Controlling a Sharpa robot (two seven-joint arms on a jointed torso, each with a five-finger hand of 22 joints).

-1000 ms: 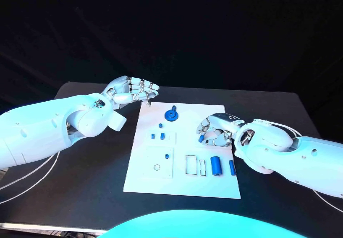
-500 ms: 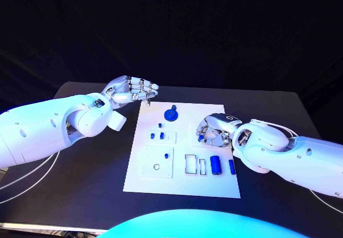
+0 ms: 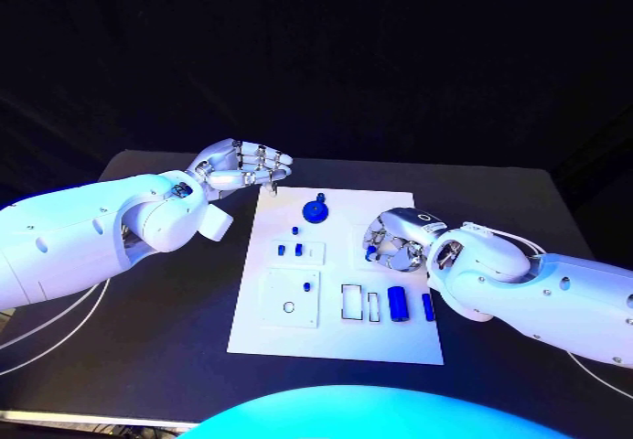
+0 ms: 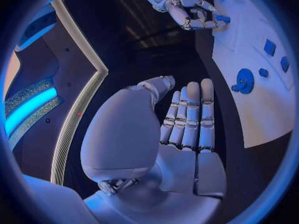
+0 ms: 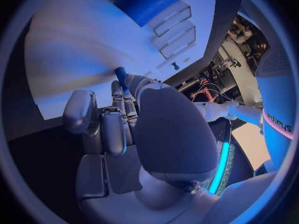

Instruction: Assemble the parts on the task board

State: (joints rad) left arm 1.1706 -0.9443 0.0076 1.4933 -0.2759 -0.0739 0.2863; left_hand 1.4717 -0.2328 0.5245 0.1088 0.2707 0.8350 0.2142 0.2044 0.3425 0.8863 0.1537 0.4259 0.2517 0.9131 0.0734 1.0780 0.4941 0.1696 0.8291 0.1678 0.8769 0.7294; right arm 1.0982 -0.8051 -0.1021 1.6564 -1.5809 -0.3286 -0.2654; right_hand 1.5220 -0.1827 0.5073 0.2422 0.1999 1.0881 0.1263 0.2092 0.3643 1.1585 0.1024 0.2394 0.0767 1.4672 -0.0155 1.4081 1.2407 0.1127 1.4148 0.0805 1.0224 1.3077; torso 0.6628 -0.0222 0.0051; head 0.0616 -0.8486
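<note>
A small, stiff, deep blue plastic peg (image 5: 121, 76), best taken at its shaft, is pinched by the right hand (image 3: 393, 245) over the white task board (image 3: 396, 343); the left hand (image 3: 245, 166) is curled closed, empty.

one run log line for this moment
left robot hand: curled, holding nothing, off white task board corner | right robot hand: pinching small blue peg over board | stage: carrying

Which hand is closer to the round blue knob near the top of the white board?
Left, narrowly. The left hand hovers just off the board's far left corner, up-left of the round blue knob; the right hand works lower right, pinching a small blue part.
</note>
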